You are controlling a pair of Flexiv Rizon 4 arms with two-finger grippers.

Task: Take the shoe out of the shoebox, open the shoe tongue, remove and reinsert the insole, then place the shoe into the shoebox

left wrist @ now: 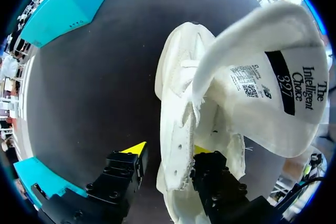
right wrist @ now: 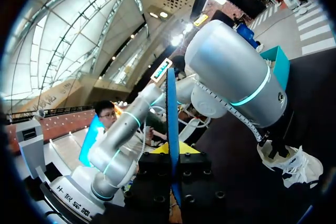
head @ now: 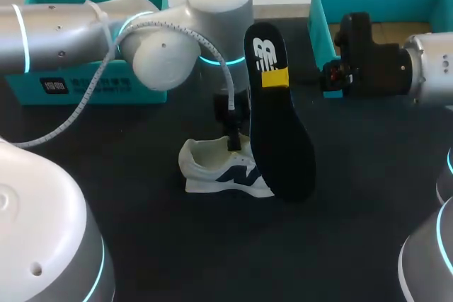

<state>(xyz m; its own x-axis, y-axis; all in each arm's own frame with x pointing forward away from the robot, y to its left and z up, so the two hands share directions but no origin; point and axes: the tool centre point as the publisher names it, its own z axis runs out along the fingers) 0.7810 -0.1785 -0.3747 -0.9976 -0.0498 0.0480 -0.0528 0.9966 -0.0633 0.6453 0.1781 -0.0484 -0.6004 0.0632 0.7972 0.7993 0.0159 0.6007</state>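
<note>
Left gripper, fingers apart, straddles a side wall of the shoe at head-view centre, apparently steadying it; right gripper clamps the insole upright alongside, likely for reinsertion.

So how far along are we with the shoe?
Done: the shoe is out on the table, tongue folded open, insole out. In hand: the right tool holds the insole upright by the shoe; the left tool straddles the shoe's side wall. Left: reinsert the insole, then put the shoe into the shoebox.
</note>
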